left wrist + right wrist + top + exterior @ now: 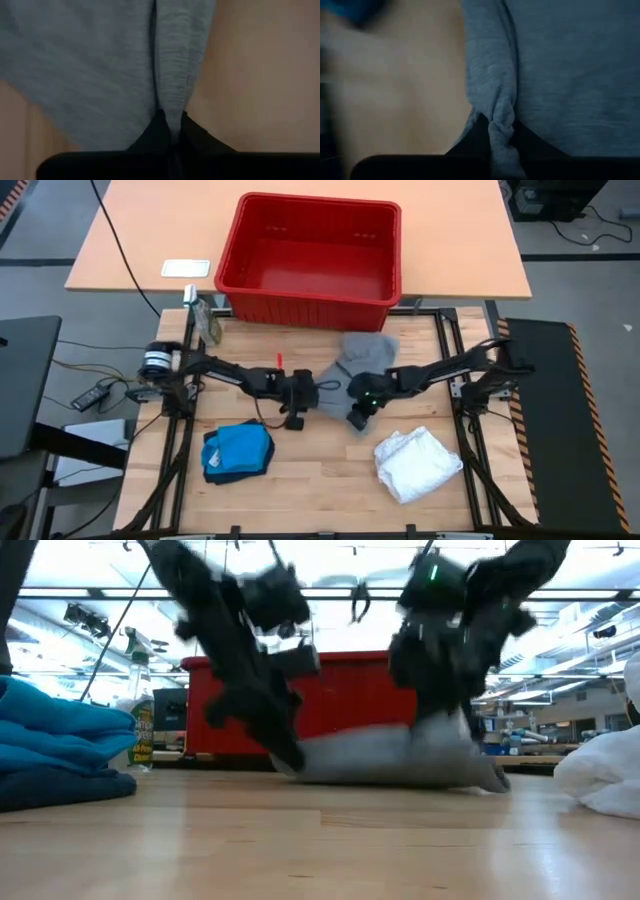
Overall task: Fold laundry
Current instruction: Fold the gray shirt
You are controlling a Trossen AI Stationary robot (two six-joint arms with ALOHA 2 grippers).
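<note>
While both arms reach to the middle of the table (300, 480), the left gripper (170, 131) and right gripper (500, 131) each pinch an edge of the grey garment (365, 352); it lies just before the red basket (310, 290); a blue garment (238, 452) and a white garment (418, 462) sit nearer the front.

You cannot see the fingertips of the left gripper (170, 131) or the right gripper (500, 131) in the wrist views: each pair vanishes into a pinched fold of the light grey garment (362, 358). In the low view both arms are smeared by motion blur, so you cannot make out where they meet the cloth. There, too, the bright blue garment (55, 745) is cut off at the left edge and the white garment (605, 770) at the right. The print on the bottle (140, 720) is too small to read.
</note>
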